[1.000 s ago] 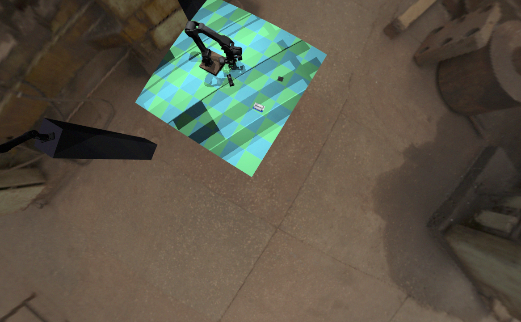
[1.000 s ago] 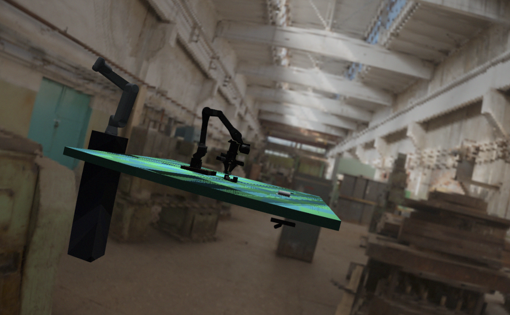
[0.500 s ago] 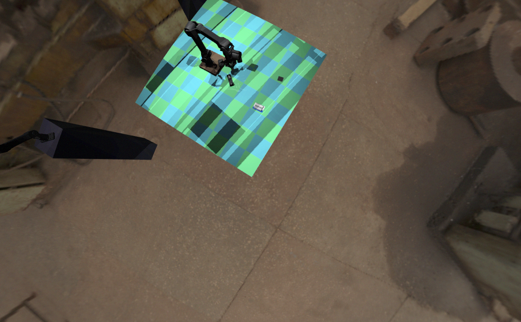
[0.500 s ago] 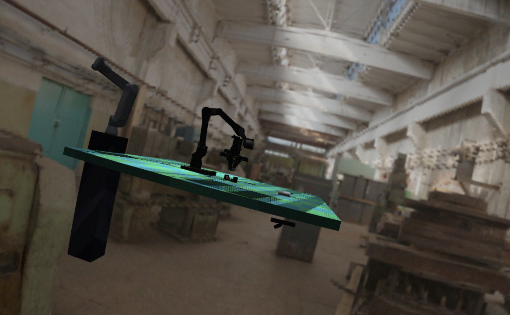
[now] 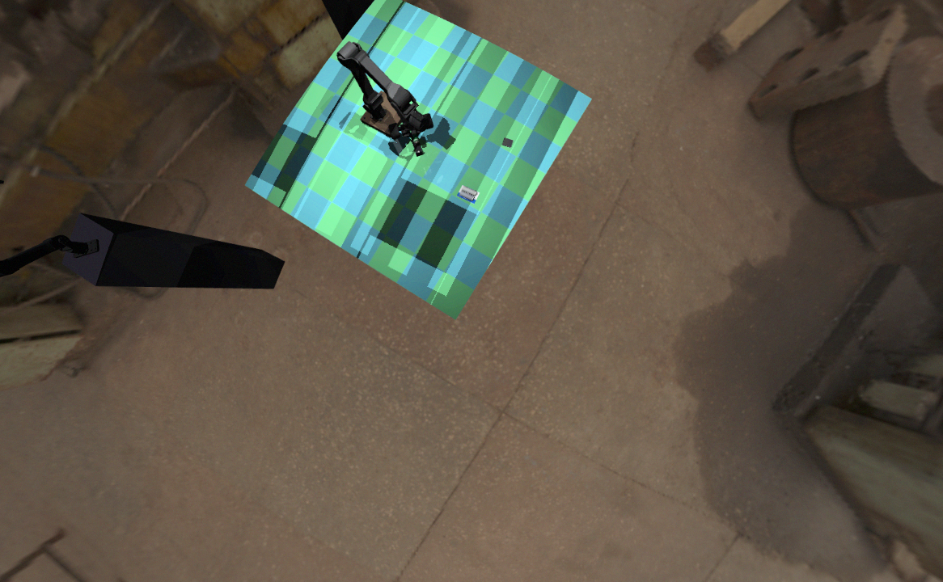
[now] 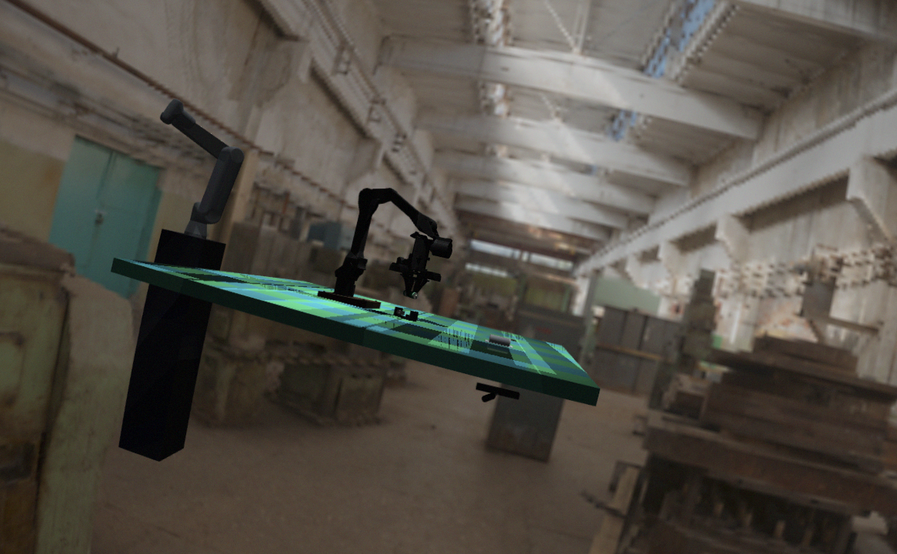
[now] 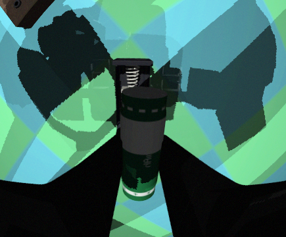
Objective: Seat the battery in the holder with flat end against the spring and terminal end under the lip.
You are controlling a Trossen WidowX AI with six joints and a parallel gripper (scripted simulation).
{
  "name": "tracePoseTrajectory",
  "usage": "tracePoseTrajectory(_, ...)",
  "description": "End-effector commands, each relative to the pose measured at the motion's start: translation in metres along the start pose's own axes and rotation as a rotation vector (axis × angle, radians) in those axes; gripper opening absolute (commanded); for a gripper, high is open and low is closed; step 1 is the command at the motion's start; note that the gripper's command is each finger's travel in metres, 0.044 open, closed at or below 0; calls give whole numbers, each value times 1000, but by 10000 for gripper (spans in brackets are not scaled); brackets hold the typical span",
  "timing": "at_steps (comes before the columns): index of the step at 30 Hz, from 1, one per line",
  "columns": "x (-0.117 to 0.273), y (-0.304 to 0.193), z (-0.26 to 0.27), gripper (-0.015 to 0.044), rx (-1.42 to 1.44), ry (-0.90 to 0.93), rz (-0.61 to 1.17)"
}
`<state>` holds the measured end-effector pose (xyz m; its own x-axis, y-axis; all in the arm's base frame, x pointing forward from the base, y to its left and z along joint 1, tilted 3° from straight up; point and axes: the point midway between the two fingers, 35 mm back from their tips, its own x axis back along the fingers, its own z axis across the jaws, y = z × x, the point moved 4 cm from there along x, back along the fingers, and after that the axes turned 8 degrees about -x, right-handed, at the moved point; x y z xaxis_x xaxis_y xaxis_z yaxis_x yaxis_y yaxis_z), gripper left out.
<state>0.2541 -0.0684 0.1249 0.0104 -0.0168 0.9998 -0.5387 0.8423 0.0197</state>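
Note:
My gripper [image 5: 408,141] [image 6: 411,293] [image 7: 140,141] is shut on the green and grey battery [image 7: 143,136] and holds it above the table. In the wrist view its plain flat end points up the image toward the spring and looks nearer the camera; the end with the white plus-marked band points down the image. The small black holder [image 6: 413,315] [image 7: 133,62] lies below and partly behind the battery. Its end wall and coil spring [image 7: 132,76] show past the flat end. The battery and fingers hide the rest of the holder, including the lip.
A white and blue object [image 5: 468,193] [image 6: 499,340] and a small dark square [image 5: 507,142] lie farther out on the checkered table [image 5: 457,300] [image 6: 369,338]. The arm's brown base board [image 5: 378,117] [image 7: 22,11] is close to the holder. A black pedestal [image 5: 171,253] [image 6: 162,372] carries another arm.

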Motion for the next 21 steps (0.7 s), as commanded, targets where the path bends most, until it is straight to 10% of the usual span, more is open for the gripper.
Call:
tracePoseTrajectory(1, 3, -10, 5, 73, 19, 1, 2)
tracePoseTrajectory(21, -37, -5, 5, 73, 21, -31, 238)
